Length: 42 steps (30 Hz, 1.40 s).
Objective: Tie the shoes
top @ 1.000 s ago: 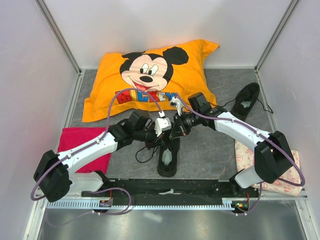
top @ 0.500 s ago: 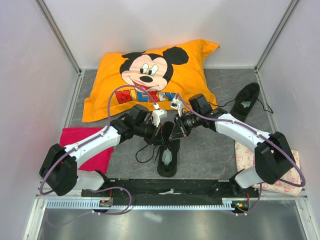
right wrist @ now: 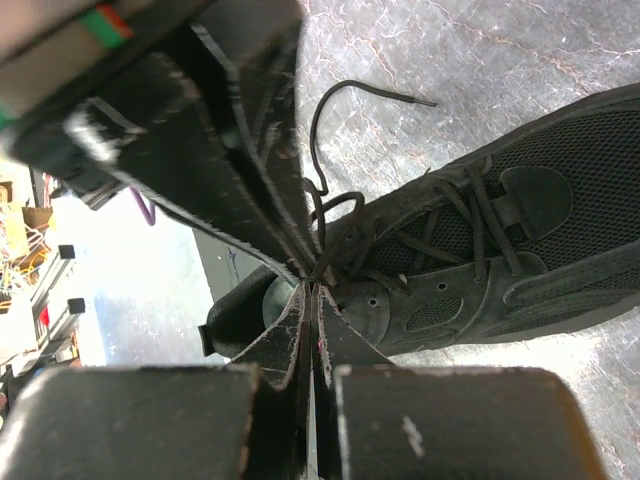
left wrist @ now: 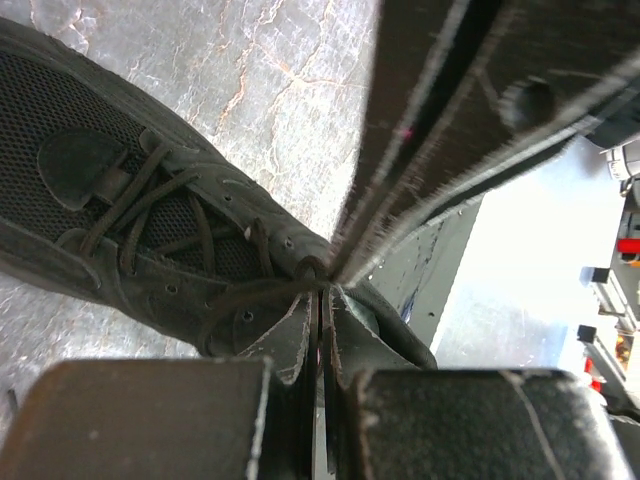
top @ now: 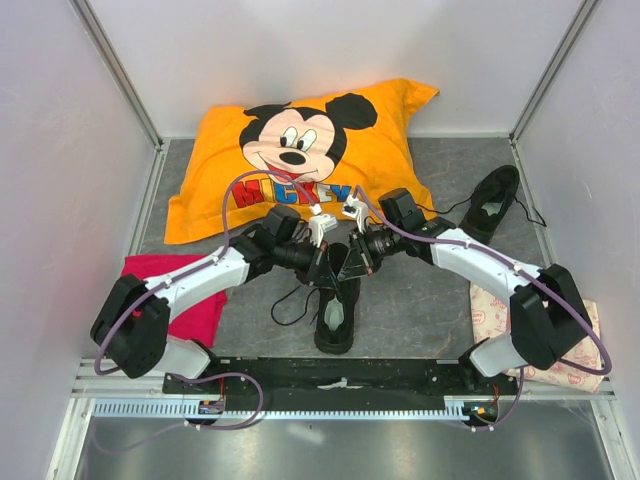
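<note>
One black shoe [top: 337, 312] lies toe away from me at the middle of the grey mat, and it also fills the left wrist view [left wrist: 120, 220] and the right wrist view [right wrist: 480, 260]. Both grippers meet tip to tip over its upper eyelets. My left gripper [top: 326, 262] [left wrist: 322, 292] is shut on a thin black lace [left wrist: 255, 290]. My right gripper [top: 350, 262] [right wrist: 313, 290] is shut where several lace strands [right wrist: 330, 230] converge. A loose lace end [right wrist: 340, 95] curls over the mat. The second shoe [top: 492, 203] lies at the far right, untouched.
An orange Mickey pillow [top: 300, 150] lies at the back. A red cloth [top: 150, 285] sits under the left arm. A patterned cloth [top: 490, 310] lies at the right beside the right arm's base. Slack lace [top: 290, 305] loops on the mat left of the near shoe.
My left arm has turned its gripper, which was already up against the right gripper's tips over the shoe. The right arm has hardly moved.
</note>
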### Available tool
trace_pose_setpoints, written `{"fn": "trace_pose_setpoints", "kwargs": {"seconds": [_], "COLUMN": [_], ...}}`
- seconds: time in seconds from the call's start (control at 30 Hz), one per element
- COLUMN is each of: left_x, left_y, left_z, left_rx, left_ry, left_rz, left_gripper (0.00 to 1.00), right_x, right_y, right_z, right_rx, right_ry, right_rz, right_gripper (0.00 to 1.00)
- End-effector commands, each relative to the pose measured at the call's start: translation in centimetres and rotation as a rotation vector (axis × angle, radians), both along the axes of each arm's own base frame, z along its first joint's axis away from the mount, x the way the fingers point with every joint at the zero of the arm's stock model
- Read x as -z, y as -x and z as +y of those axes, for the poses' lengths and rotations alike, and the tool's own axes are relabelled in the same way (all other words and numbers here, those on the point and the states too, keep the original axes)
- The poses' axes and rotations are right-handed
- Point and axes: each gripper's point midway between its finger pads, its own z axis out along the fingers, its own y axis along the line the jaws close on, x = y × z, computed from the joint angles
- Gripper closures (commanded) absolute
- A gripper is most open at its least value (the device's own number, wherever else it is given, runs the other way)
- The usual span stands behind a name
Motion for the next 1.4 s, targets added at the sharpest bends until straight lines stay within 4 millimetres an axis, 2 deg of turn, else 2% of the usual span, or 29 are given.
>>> {"fn": "trace_pose_setpoints", "kwargs": {"seconds": [0.0, 0.2, 0.67, 0.77, 0.83, 1.07, 1.17, 1.2, 1.27, 1.3, 1.37], "left_x": [-1.3, -1.4, -0.3, -0.8, -0.5, -0.1, 0.0, -0.2, 0.0, 0.1, 0.3], "left_y": [-0.8, -1.9, -1.1, -1.1, -0.6, -0.9, -0.9, -0.8, -0.8, -0.7, -0.8], "left_z": [-1.1, -1.1, -1.7, -2.2, -2.1, -2.5, -2.6, -2.6, -2.4, -2.4, -2.2], "left_rx": [-0.01, -0.027, -0.029, -0.026, -0.029, -0.035, -0.03, -0.024, -0.025, -0.025, -0.031], "left_ry": [0.066, 0.11, 0.19, 0.242, 0.257, 0.283, 0.294, 0.298, 0.296, 0.295, 0.293], "left_rz": [0.007, 0.009, 0.082, 0.083, 0.113, 0.134, 0.142, 0.148, 0.149, 0.15, 0.154], "left_gripper": [0.98, 0.98, 0.98, 0.98, 0.98, 0.98, 0.98, 0.98, 0.98, 0.98, 0.98], "right_x": [-1.9, -1.8, -2.0, -1.8, -1.6, -1.6, -1.7, -1.8, -2.5, -2.8, -3.5], "right_y": [0.3, 0.6, 0.5, 0.5, 0.6, 0.9, 0.8, 0.5, -0.2, -0.5, -1.3], "right_z": [0.2, 0.1, 0.6, 0.6, 0.5, 0.3, -0.1, -0.3, -1.2, -1.5, -2.5], "right_rx": [-0.019, -0.027, -0.033, -0.032, -0.03, -0.032, -0.023, -0.019, 0.0, 0.008, 0.032], "right_ry": [-0.072, -0.077, -0.108, -0.107, -0.106, -0.106, -0.096, -0.096, -0.113, -0.121, -0.146], "right_rz": [-0.036, -0.032, -0.017, -0.013, -0.007, -0.015, -0.018, -0.027, -0.024, -0.025, -0.01], "right_gripper": [1.0, 1.0, 1.0, 1.0, 1.0, 1.0, 0.87, 0.79, 0.72, 0.66, 0.61]}}
